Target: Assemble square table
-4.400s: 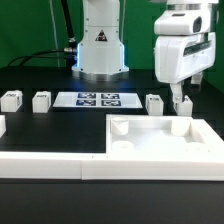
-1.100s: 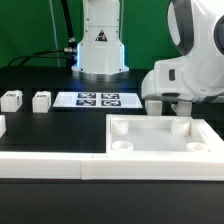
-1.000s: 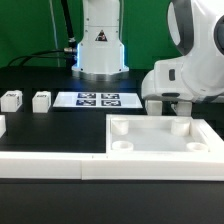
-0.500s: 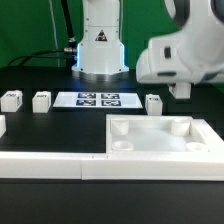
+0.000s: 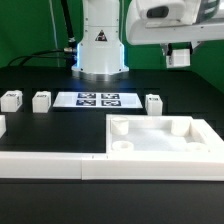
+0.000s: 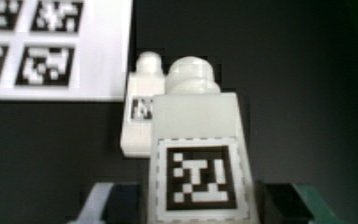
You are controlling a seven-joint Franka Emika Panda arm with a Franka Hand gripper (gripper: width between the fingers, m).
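Observation:
The white square tabletop (image 5: pixel 165 140) lies upside down at the exterior view's right, its round corner sockets facing up. My gripper (image 5: pixel 178 58) hangs high above its far edge, shut on a white leg (image 6: pixel 197 130). The wrist view shows the leg's tag between my fingers (image 6: pixel 114 205). A second leg (image 5: pixel 154 103) lies on the table behind the tabletop and also shows in the wrist view (image 6: pixel 144 110). Two more legs (image 5: pixel 11 100) (image 5: pixel 41 100) lie at the exterior view's left.
The marker board (image 5: pixel 97 99) lies in front of the robot base (image 5: pixel 100 45) and shows in the wrist view (image 6: pixel 34 50). A long low white border wall (image 5: pixel 50 165) runs along the front. Another white piece (image 5: pixel 2 125) is cut off at the left edge.
My gripper closed on the rightmost leg behind the tabletop and has risen well above the table with it. The other legs and the tabletop have not moved.

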